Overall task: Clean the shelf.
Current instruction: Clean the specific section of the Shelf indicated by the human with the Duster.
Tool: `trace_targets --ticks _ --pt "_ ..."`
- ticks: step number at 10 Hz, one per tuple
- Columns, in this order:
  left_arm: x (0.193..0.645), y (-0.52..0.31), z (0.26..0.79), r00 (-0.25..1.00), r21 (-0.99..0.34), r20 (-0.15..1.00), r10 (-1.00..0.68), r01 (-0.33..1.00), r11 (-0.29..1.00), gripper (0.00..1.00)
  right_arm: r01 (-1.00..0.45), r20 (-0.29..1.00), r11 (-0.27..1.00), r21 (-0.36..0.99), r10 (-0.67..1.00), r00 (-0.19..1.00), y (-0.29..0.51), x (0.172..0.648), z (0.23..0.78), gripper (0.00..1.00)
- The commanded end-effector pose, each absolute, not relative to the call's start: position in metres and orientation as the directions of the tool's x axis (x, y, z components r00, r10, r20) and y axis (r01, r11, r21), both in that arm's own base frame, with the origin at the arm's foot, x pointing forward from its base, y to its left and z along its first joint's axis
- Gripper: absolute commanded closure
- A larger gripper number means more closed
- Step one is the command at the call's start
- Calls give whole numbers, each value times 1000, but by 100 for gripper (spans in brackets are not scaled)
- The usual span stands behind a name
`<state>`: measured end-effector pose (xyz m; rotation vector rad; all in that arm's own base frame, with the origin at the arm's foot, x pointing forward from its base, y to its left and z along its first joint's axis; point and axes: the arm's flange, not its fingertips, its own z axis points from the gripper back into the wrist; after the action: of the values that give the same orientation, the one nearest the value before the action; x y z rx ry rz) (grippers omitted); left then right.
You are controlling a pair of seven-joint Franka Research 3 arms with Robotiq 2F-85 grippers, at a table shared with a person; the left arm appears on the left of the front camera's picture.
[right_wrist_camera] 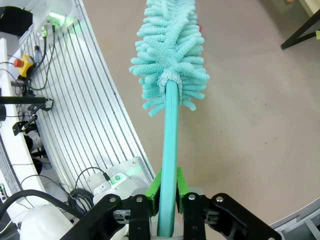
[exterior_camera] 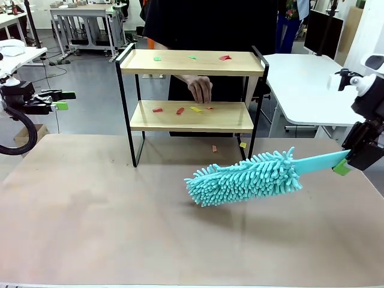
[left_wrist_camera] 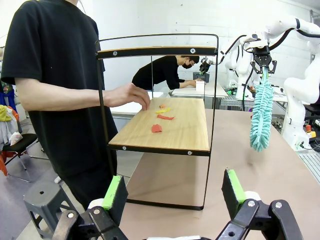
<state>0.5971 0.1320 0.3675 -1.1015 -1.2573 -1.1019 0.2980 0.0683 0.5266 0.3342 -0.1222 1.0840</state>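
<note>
shelf [exterior_camera: 174, 62] stands on the table [exterior_camera: 90, 222], far middle, coloured scraps [exterior_camera: 180, 110] on both boards, a person's hand [exterior_camera: 200, 89] over the lower one. right gripper [right_wrist_camera: 169, 187] is clamped on the handle of a teal duster [exterior_camera: 246, 178], its head over the table before the shelf; left gripper [left_wrist_camera: 175, 190] hangs at far left, fingers apart, empty.

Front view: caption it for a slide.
Right gripper holds a teal duster over the table; a person's hand reaches into the scrap-strewn shelf.
</note>
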Motion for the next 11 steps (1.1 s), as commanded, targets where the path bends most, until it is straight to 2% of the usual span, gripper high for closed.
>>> trace_targets --ticks 1,3,4,7,9,11 --pt "595 131 369 2 0 1000 -13 990 139 0 -882 260 423 207 845 467 68 298 527 88" --pt "595 131 369 2 0 1000 -13 990 139 0 -877 319 406 258 821 474 96 286 529 88" --pt "595 131 369 2 0 1000 -13 990 139 0 -830 354 494 260 751 558 114 280 530 88" --pt "595 131 369 2 0 1000 -13 990 139 0 -775 454 547 317 629 630 147 254 533 88" --pt "595 131 369 2 0 1000 -13 990 139 0 -714 463 603 356 550 695 169 229 533 88" --pt "595 131 369 2 0 1000 -13 990 139 0 -690 497 639 341 500 709 179 216 538 88"
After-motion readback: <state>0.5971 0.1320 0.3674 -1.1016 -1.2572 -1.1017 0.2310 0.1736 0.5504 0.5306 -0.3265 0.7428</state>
